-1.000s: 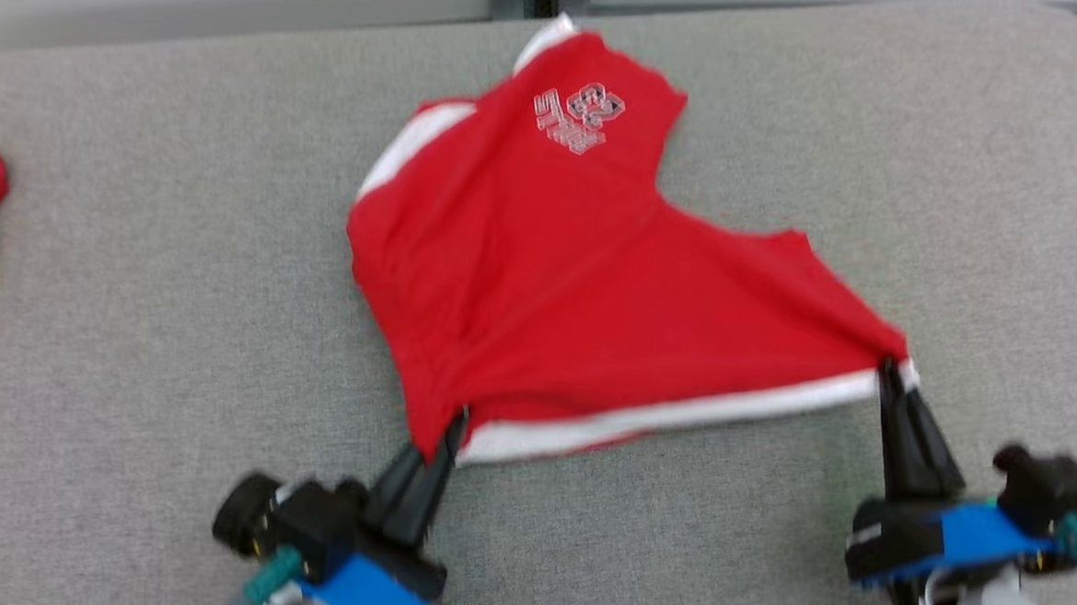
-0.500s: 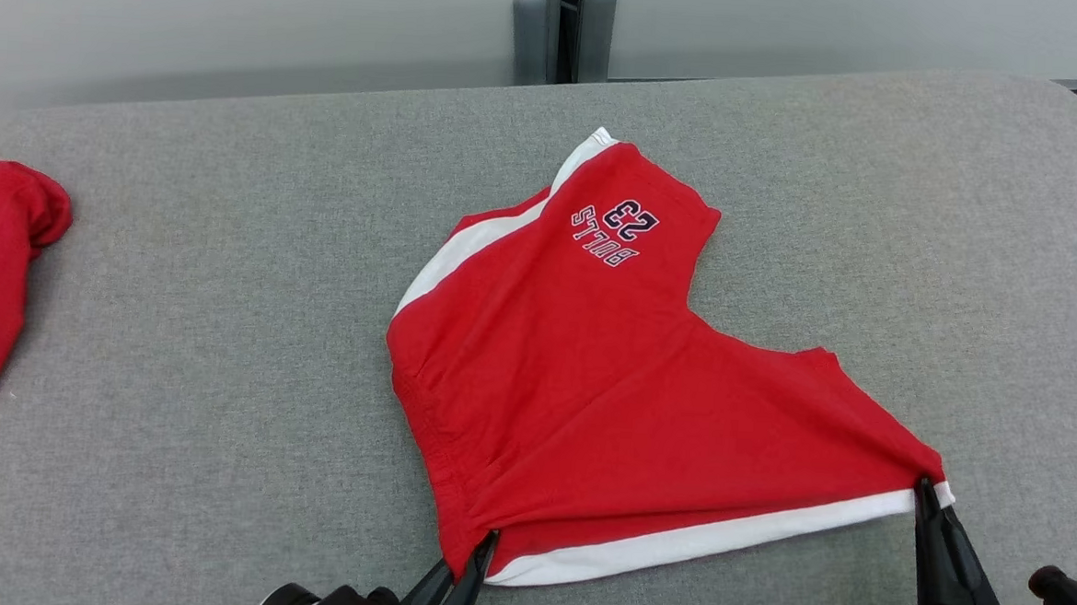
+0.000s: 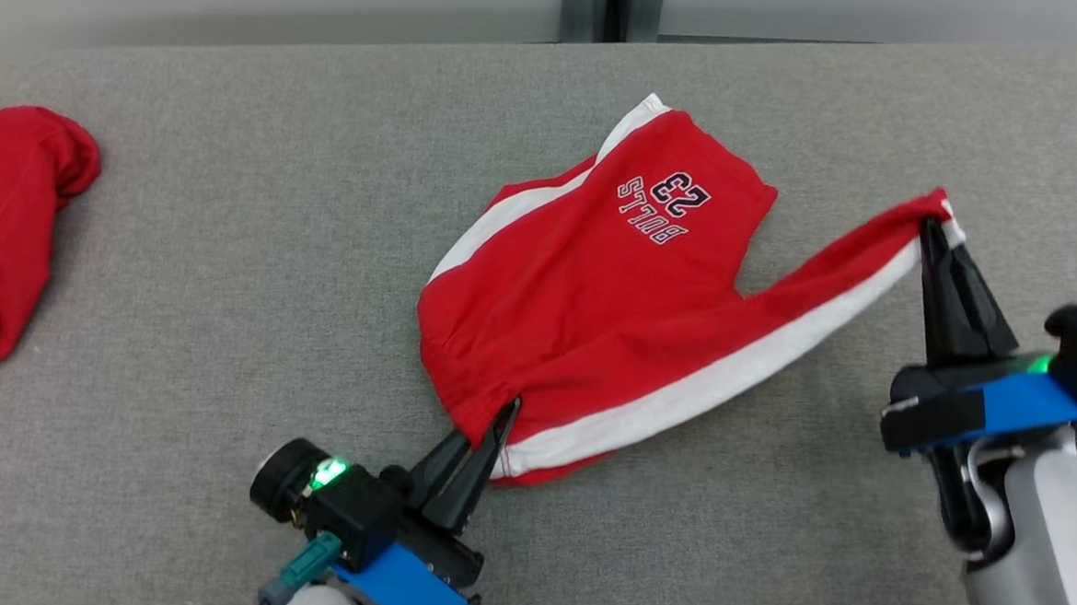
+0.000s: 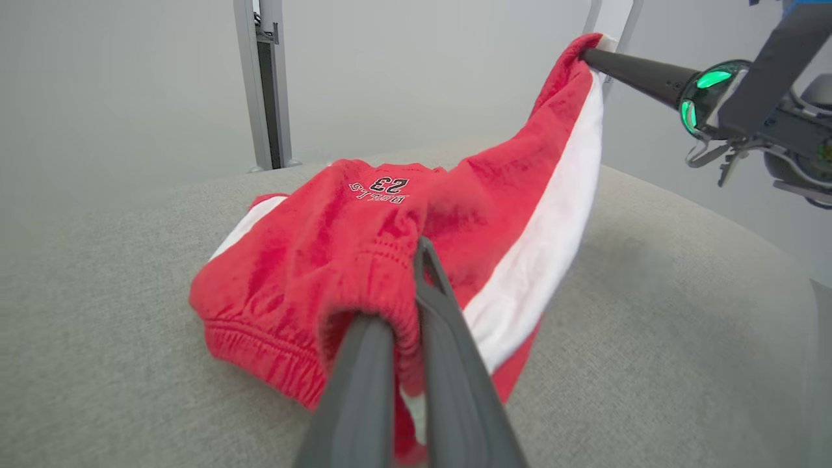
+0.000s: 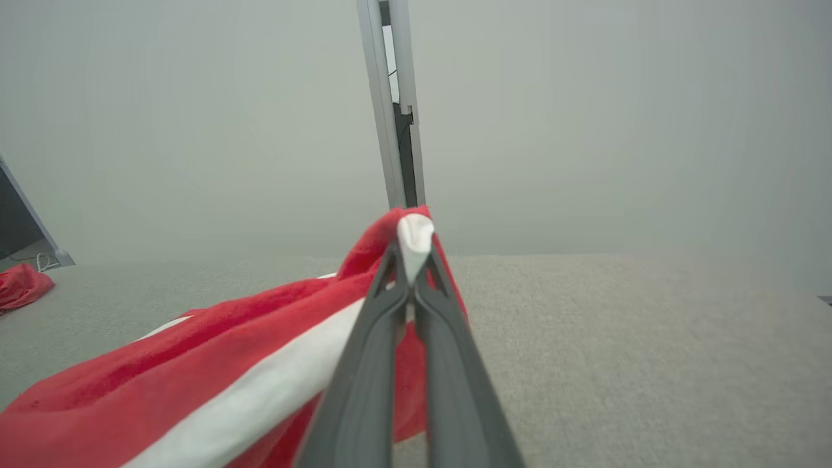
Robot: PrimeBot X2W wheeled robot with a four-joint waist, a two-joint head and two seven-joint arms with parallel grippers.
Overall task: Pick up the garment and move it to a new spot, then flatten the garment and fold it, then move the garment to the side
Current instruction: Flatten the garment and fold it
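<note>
Head view looks down on a pair of red shorts (image 3: 594, 296) with white stripes. They are near the middle of a grey padded top (image 3: 224, 323). Most of the cloth rests on the grey top, but one corner is up in the air on the right.

The shorts look soft, light and floppy. They will bend anywhere and sag where nothing holds them. I think they cannot break, but a thin pinch could slip off. The thick edges look like the best places to hold: the stretchy waistband and the sewn corner at the end of the white stripe.

The left gripper (image 3: 507, 410) is pinched tight on the waistband at the near edge. That arm is raised a little, with its fingers almost level above the grey top. The right gripper (image 3: 928, 226) is pinched tight on the end of the white stripe. That arm is raised, so the cloth hangs between the two like a little bridge.

Another red cloth (image 3: 8, 219) lies well apart, far to the left.
</note>
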